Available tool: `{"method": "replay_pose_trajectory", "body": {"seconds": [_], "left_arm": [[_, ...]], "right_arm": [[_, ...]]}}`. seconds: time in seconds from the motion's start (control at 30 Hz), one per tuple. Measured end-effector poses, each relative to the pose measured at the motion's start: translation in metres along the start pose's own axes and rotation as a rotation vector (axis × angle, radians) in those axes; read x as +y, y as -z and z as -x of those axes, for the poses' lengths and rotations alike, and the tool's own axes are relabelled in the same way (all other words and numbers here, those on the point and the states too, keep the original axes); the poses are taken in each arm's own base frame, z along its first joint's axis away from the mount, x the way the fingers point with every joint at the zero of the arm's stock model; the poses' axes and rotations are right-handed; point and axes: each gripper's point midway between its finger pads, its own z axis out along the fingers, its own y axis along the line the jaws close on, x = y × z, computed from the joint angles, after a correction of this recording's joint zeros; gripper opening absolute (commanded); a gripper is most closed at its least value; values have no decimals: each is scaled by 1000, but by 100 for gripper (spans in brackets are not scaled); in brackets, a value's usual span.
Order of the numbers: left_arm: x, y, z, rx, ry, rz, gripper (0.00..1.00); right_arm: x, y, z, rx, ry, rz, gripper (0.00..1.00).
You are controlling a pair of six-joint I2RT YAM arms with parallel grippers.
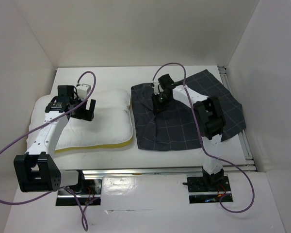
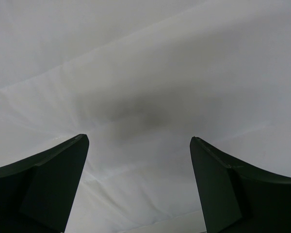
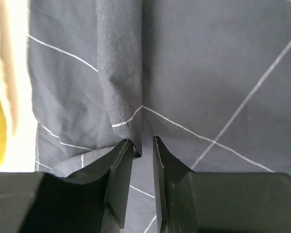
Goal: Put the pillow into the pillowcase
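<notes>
Right wrist view: the right hand (image 3: 143, 141) is seen released, its fingers parted by a narrow gap.
Contact: the lower end of a raised fold (image 3: 119, 73) in the pillowcase (image 3: 223, 73) is met at one fingertip (image 3: 127, 146); the fold is not clamped between both fingers.
Left hand: the left hand (image 2: 138, 137) is held spread wide, with nothing grasped.
Below the left hand: the white cloth of the pillow (image 2: 145, 73) is seen between the fingers; whether it is touched cannot be told.
Pillowcase: it is spread out and somewhat rumpled on the right half of the table (image 1: 111, 77), beneath the right hand, with pale grid lines shown on dark grey cloth.
Pillow: it is laid on the left half of the table, wholly outside the pillowcase, with its yellow band (image 1: 94, 146) along the near edge.
Spacing: the pillow's right edge is set just beside the pillowcase's left edge.
</notes>
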Motion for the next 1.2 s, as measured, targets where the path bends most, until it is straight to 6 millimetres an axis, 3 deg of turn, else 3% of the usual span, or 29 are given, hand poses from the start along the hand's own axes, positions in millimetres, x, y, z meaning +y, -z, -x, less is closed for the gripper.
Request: {"method": "replay_pose_trajectory", "body": {"seconds": [0.17, 0.6, 0.97, 1.0, 1.1, 1.17, 1.2], "left_arm": [[0, 0, 0, 0, 0, 0, 100], [0, 0, 0, 0, 0, 0, 100], [0, 0, 0, 0, -1, -1, 100], [0, 0, 0, 0, -1, -1, 100], [0, 0, 0, 0, -1, -1, 100], [0, 0, 0, 0, -1, -1, 100], [0, 0, 0, 0, -1, -2, 100]], "right_arm": [[11, 3, 12, -27, -6, 43, 35], [28, -4, 12, -17, -4, 81, 36], [50, -25, 7, -2, 56, 45, 36], [49, -28, 7, -2, 61, 30, 35], [42, -33, 7, -4, 70, -23, 18], [38, -34, 8, -8, 76, -49, 0], [35, -34, 9, -13, 77, -63, 0]]}}
